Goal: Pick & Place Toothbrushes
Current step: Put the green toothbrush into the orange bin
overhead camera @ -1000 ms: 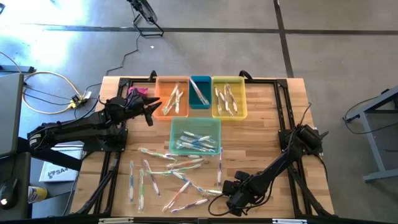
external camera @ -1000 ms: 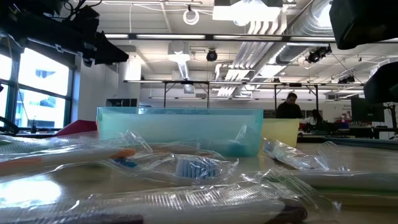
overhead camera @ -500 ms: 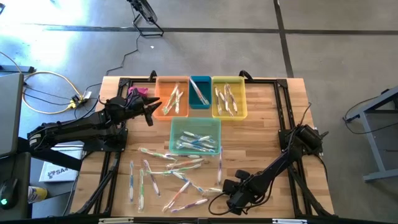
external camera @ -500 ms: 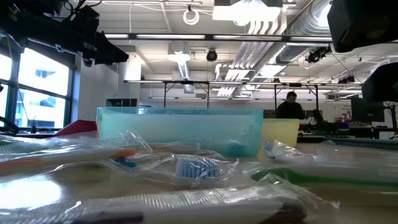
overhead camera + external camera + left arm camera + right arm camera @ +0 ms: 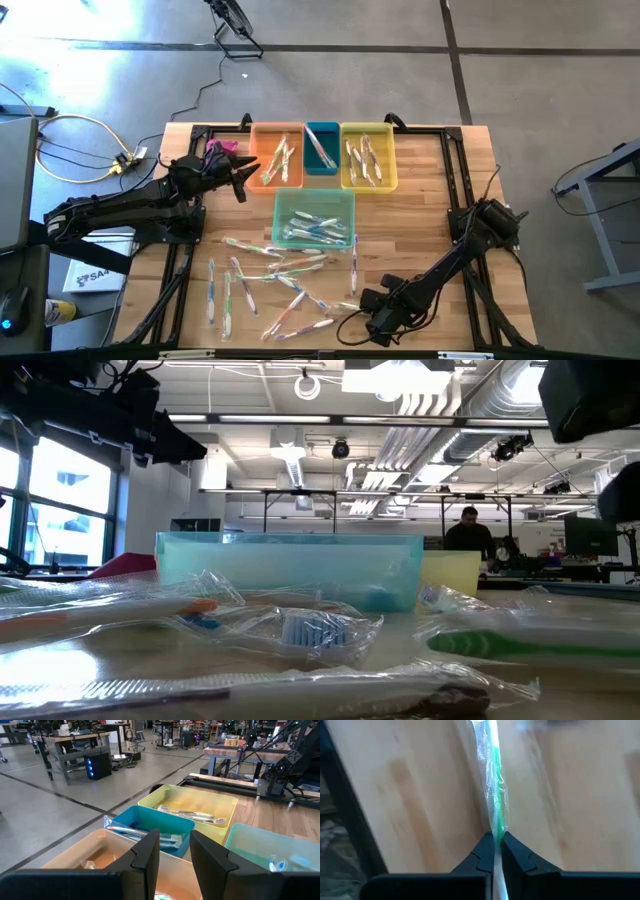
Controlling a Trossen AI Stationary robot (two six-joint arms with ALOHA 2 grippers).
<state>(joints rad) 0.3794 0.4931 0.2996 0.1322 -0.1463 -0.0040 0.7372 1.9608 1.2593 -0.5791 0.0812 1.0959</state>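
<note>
Overhead and wrist views of a two-arm sorting station. The right gripper is low at the near edge of the wooden table, its two fingers pressed together on a wrapped green-handled toothbrush; the handle runs straight out from between the tips, and in the low view the same green handle lies close above the boards. Whether it has left the wood cannot be told.

The step in hand appears to be the pick. To do it well, the lift should go straight up, since the grip sits at one end of the handle and the long free end will sag or swing; the crinkled wrapper may also slide between the pads, so a slow rise is the safer choice. Loose toothbrushes lie scattered just beside the gripper, and the lift should clear them without dragging a neighbour along.

Four bins stand farther back: an orange bin, a small blue bin, a yellow bin and, nearer, a teal bin, each already holding some brushes. Which one suits the green brush is a judgement the frames do not settle.

The left gripper waits above the orange bin, fingers partly spread and holding nothing.
</note>
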